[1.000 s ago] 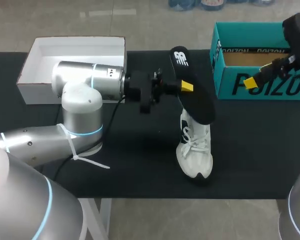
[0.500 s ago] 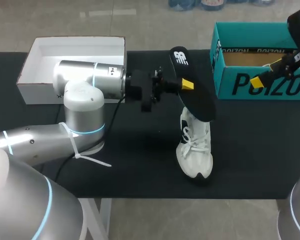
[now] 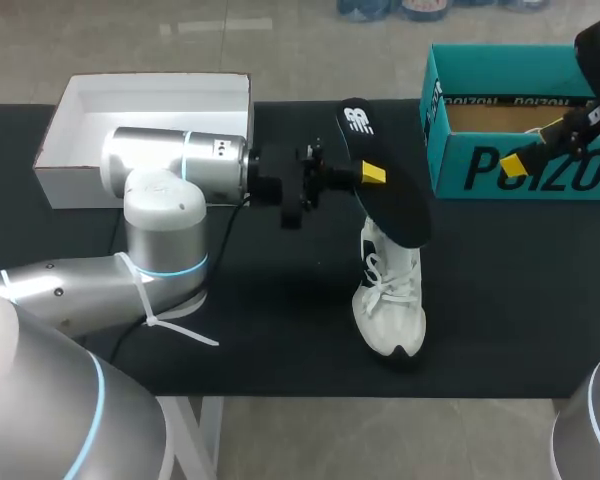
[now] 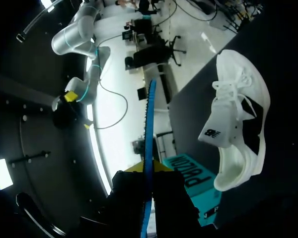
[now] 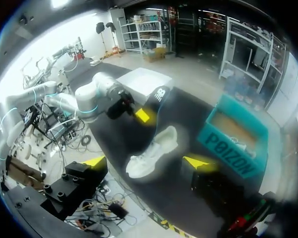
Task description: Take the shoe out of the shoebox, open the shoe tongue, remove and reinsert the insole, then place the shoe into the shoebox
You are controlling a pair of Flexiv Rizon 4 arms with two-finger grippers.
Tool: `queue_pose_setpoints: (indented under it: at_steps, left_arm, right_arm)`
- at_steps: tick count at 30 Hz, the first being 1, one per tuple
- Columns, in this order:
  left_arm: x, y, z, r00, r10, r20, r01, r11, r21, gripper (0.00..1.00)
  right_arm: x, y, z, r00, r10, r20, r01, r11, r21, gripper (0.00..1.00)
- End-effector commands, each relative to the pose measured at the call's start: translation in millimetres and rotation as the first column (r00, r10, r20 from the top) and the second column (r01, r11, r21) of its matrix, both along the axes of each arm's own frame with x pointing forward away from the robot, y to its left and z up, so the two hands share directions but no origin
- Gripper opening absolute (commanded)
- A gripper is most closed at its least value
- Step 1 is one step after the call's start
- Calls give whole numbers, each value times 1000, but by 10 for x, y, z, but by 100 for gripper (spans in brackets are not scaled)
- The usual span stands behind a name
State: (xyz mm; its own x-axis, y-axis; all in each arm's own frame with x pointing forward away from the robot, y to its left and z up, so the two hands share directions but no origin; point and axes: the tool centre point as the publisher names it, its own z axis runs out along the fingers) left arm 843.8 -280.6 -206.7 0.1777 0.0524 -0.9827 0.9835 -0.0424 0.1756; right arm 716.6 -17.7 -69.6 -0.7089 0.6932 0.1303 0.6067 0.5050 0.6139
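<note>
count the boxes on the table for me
2: a white open-topped cardboard box at the far left of the black table, and a teal cardboard shoebox at its far right.

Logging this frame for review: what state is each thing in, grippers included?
Insole: out of the shoe, held in the air above it.
Shoe: upright on the table, outside both boxes.
Teal box: open.
White box: open.
Left gripper: shut on the insole.
Right gripper: open, holding nothing.
</note>
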Motion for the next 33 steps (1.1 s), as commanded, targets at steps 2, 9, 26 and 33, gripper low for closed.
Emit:
queue_pose_setpoints:
  at_steps: [2,9,26,33]
  left_arm:
    - [-7,-3,4,1000,1,1,-1,1000,2,0]
    - [205,172,140,741,-134,-658,109,991,-80,0]
    - [298,171,170,-324,-451,-832,94,859,-503,0]
    - [298,171,170,-324,-451,-832,94,859,-503,0]
  right_arm:
    - [16,7,-8,1000,-1,-3,1,1000,-1,100]
    - [16,7,-8,1000,-1,-3,1,1000,-1,100]
    - [16,7,-8,1000,-1,-3,1,1000,-1,100]
    - [16,7,-8,1000,-1,-3,1,1000,-1,100]
